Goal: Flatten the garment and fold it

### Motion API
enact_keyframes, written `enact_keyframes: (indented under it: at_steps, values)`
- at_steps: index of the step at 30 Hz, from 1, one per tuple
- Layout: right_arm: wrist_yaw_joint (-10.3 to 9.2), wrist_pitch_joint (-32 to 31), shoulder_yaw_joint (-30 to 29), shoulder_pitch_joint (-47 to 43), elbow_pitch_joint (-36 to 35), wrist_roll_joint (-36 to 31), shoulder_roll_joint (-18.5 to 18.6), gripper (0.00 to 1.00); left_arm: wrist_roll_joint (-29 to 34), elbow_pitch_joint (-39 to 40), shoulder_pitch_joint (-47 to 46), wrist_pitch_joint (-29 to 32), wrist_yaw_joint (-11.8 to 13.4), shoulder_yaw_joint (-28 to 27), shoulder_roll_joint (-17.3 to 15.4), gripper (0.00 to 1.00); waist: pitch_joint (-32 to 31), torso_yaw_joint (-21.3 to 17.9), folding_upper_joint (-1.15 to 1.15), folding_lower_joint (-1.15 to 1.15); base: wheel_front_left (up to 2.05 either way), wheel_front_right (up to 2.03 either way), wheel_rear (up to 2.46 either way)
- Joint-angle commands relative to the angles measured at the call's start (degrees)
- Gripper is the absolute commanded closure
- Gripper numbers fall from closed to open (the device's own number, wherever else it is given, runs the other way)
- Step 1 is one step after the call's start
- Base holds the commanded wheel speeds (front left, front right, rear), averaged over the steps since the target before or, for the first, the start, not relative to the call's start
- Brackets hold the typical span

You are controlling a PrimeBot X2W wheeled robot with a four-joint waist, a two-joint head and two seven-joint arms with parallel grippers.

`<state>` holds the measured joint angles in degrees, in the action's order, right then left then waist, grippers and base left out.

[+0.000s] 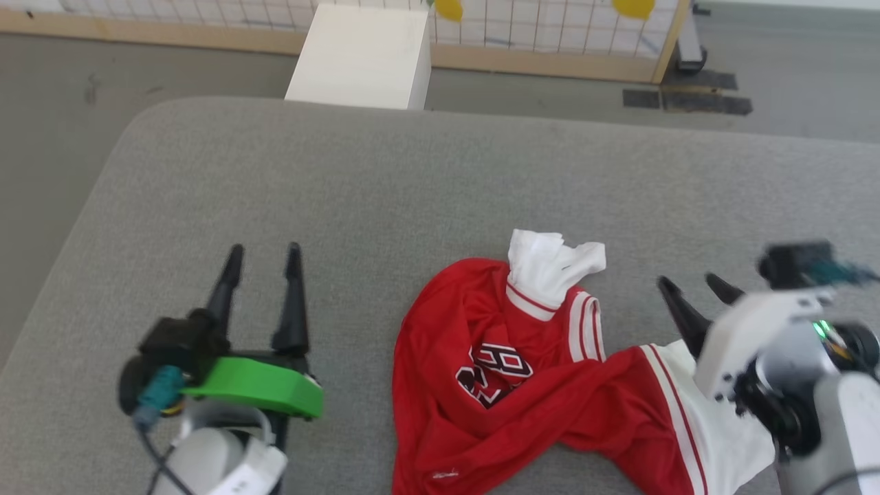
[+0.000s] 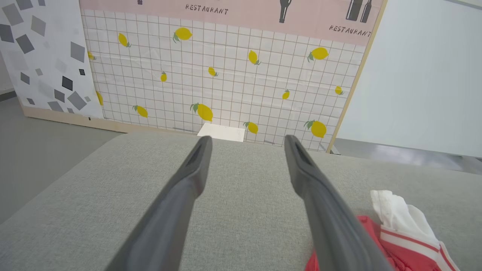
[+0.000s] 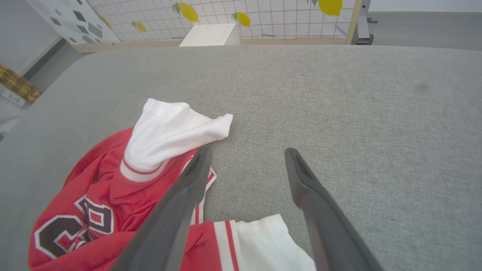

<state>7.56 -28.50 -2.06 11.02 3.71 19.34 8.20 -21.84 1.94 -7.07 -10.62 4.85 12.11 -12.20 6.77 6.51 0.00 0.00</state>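
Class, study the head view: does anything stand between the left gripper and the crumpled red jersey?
Nothing visible does. The open left gripper and the garment are separated by a stretch of the grey padded surface, with no object on it.

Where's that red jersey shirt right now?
In the head view, the crumpled red jersey T-shirt lies on the grey fabric cushion, right of the left fingers, beside the right fingers.

Left tool [image 1: 265,247] and right tool [image 1: 686,279], fingers spread wide, empty.
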Motion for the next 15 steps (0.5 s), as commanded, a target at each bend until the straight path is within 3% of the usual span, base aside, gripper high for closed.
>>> enact_keyframes:
  at_steps: [1, 8, 15]
  values:
    - [-0.08, -2.2, 1.7, 2.8, 0.8, -0.9, 0.9, 0.0, 1.3, -1.3, -0.7, -1.1, 0.5, 0.8, 0.8, 0.0, 2.2, 1.4, 0.0, 0.0, 0.0, 0.0, 0.0]
    - [-0.08, -11.7, 10.7, 15.1, 8.0, -4.6, 5.3, 0.0, 2.9, -5.5, -3.5, -3.9, 0.2, 2.2, 4.4, 0.0, 7.0, 4.7, 0.0, 0.0, 0.0, 0.0, 0.0]
    - [-0.08, -12.7, 15.9, 20.4, 15.5, -7.3, 7.3, 0.0, 4.2, -4.5, -4.8, -4.3, -0.1, 2.8, 7.4, 0.0, 10.7, 8.1, 0.0, 0.0, 0.0, 0.0, 0.0]
